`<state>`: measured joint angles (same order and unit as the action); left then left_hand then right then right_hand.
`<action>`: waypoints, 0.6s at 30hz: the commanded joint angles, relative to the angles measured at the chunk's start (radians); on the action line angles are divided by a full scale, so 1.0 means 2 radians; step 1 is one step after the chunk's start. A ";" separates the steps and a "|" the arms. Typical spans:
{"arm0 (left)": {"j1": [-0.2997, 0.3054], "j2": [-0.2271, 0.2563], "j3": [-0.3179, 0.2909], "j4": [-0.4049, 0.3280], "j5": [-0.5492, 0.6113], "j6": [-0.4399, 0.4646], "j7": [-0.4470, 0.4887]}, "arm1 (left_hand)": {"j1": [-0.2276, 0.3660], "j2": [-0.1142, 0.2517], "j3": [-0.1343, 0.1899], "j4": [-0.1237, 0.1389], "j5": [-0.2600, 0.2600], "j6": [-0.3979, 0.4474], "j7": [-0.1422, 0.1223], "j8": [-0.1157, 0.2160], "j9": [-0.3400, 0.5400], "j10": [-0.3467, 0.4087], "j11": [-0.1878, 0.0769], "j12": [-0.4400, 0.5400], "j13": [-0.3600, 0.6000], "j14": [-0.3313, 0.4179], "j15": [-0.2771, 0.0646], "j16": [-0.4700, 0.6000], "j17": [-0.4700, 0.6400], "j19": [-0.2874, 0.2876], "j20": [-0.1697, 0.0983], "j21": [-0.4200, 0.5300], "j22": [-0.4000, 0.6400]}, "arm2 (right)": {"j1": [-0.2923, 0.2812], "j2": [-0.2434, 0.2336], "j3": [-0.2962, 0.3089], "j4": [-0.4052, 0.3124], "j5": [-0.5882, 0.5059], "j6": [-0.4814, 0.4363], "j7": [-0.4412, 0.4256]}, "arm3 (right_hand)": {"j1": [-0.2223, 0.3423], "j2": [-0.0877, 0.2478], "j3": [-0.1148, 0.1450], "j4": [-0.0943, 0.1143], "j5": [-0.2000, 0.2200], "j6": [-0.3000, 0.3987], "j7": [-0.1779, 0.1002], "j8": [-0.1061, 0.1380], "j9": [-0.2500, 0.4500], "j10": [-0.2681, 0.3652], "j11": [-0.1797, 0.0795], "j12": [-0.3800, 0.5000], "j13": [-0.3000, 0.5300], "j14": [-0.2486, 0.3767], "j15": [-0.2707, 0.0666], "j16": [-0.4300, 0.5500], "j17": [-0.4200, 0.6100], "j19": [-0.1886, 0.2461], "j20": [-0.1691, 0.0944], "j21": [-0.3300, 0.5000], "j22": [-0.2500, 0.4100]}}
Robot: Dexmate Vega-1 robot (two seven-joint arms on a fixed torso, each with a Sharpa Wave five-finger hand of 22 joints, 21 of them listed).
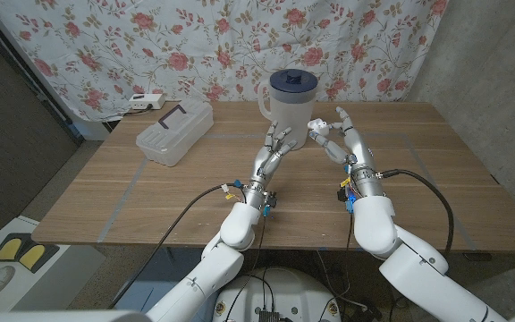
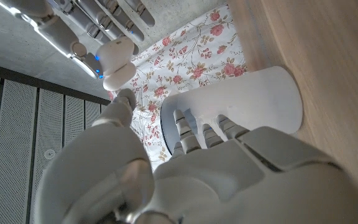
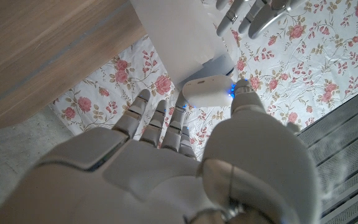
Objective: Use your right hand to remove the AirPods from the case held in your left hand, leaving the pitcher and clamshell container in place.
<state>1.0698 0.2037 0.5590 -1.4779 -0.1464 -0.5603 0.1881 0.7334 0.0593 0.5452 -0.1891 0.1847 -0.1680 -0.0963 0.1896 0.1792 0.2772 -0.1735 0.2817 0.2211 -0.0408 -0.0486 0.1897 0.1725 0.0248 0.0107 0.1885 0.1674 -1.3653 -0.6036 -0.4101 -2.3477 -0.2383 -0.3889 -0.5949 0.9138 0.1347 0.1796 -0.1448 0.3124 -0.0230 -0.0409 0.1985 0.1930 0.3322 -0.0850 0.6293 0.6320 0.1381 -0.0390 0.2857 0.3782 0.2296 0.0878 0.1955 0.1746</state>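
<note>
your left hand (image 1: 275,148) sits just left of frame centre in the head view, fingers spread and reaching toward the pitcher (image 1: 291,98) at upper centre; nothing is in it. your right hand (image 1: 336,136) is just right of centre, pinching the white airpods case (image 1: 317,124) between thumb and a finger, other fingers apart. in the right wrist view the case (image 3: 207,92) is at frame centre against the thumb tip, a blue light beside it. in the left wrist view the case (image 2: 118,59) shows upper left, held by the right hand's fingers (image 2: 98,17). whether the case is open, you cannot tell. clamshell container (image 1: 175,131) lies at left of the table (image 1: 436,170), well apart from both hands.
</note>
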 commanded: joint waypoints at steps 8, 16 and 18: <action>0.020 -0.048 -0.001 0.010 0.073 -0.022 0.061 | 0.051 -0.012 -0.002 0.003 -0.003 -0.126 0.007 0.011 0.003 0.055 -0.021 0.016 0.007 0.029 -0.022 0.008 0.001 0.025 -0.014 0.005 0.001 | -0.002 0.009 0.002 0.005 0.020 0.011 -0.010 | 0.005 0.000 0.003 -0.001 0.003 0.003 -0.001 0.000 0.001 0.022 -0.019 0.005 0.002 0.002 -0.015 0.002 0.003 -0.002 0.003 0.000 0.001; 0.027 -0.056 -0.003 0.011 0.081 -0.029 0.064 | 0.082 -0.017 -0.010 0.006 -0.002 -0.100 0.006 0.017 0.002 0.094 -0.022 0.024 0.011 0.058 -0.038 0.010 0.000 0.044 -0.029 0.005 0.001 | -0.002 0.014 0.001 0.005 0.024 0.010 -0.013 | 0.004 -0.001 0.004 0.000 0.004 0.003 -0.002 0.000 0.001 0.023 -0.018 0.004 0.001 0.001 -0.015 0.002 0.004 -0.002 0.004 0.000 0.001; 0.029 -0.055 -0.003 0.005 0.077 -0.023 0.060 | 0.086 -0.018 -0.012 0.007 -0.002 -0.095 0.007 0.018 0.002 0.100 -0.023 0.026 0.011 0.062 -0.039 0.011 0.000 0.045 -0.030 0.005 0.001 | -0.002 0.014 0.001 0.005 0.024 0.009 -0.013 | 0.005 -0.001 0.004 -0.001 0.004 0.004 -0.002 0.000 0.001 0.022 -0.019 0.004 0.001 0.000 -0.014 0.001 0.004 -0.001 0.008 0.001 0.001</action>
<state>1.0989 0.1350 0.5624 -1.4644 -0.0295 -0.5986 0.2729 0.8902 0.0263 0.5292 -0.1736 0.1809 -0.1734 -0.0910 0.2160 0.1791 0.4599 -0.2193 0.3269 0.2398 0.0722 -0.1219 0.2052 0.1725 0.1038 -0.0466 0.1929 0.1675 -1.3682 -0.5831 -0.4061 -2.3394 -0.2039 -0.3721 -0.6131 0.9150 0.1330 0.1794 -0.1448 0.3123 -0.0231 -0.0409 0.1986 0.1929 0.3322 -0.0850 0.6333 0.6326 0.1381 -0.0390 0.2857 0.3829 0.2243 0.0931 0.1955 0.1745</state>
